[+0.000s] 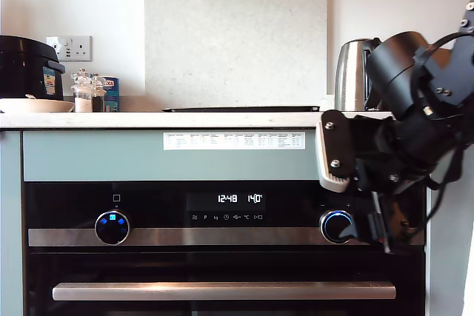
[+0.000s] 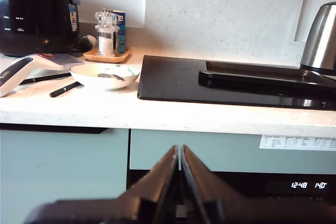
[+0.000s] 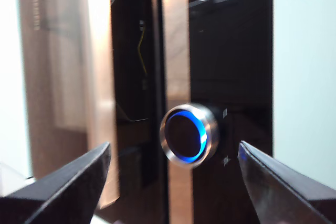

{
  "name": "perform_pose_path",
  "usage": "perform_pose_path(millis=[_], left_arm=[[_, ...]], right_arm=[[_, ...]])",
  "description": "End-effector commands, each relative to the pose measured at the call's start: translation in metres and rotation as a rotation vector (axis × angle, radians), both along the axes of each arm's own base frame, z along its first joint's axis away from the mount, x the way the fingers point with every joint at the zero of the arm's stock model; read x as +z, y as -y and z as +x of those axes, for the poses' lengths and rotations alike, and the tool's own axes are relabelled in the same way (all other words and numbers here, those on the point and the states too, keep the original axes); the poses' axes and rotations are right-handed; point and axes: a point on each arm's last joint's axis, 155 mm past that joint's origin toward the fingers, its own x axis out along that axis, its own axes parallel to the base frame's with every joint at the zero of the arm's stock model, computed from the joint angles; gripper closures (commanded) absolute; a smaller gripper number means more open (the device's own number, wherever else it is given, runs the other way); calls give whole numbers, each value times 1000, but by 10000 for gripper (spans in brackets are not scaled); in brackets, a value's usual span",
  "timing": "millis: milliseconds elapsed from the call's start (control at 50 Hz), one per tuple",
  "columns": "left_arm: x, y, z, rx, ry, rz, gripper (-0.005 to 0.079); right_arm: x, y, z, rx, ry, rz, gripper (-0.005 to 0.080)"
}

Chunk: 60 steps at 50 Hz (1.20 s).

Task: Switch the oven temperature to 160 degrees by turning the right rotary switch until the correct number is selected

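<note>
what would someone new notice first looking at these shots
Probably my second end effector, open, with the right rotary switch and its glowing blue ring centred between the fingers but not yet touched; in the exterior view that arm bulks large at the right side of the oven. Next, the white number reading 140 beside the clock on the black panel. My first end effector is shut, up near the counter.

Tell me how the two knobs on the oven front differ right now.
The knob with blue icons shows bright blue symbols on its face; the right rotary switch has a plain dark face inside a thin blue ring. The icon knob stands clear, while my second gripper is open with a jaw on either side of the rotary switch, not touching. Both are round, black and steel-rimmed.
</note>
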Motion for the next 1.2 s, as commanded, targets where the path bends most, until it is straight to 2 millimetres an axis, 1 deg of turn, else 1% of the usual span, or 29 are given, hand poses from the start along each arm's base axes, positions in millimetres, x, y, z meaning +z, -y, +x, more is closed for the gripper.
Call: perform_pose_path(millis=[0, 140, 380, 500, 700, 960, 1180], left_arm=[[2, 0, 0, -2, 7, -3, 764], [2, -3, 0, 17, 6, -4, 764], [2, -3, 0, 17, 6, -4, 764], [2, -3, 0, 17, 6, -4, 764], [2, -3, 0, 17, 6, -4, 764], [2, -3, 0, 17, 6, -4, 764], [2, -3, 0, 18, 5, -4, 764]], right_arm=[[-6, -3, 4, 6, -5, -7, 47], [-16, -5, 8, 8, -26, -18, 47], [-29, -4, 11, 18, -46, -49, 47], [-29, -3, 13, 16, -47, -48, 47], [-28, 2, 21, -2, -45, -48, 47], [-25, 3, 28, -7, -42, -45, 47], [-41, 4, 27, 1, -69, -74, 47]])
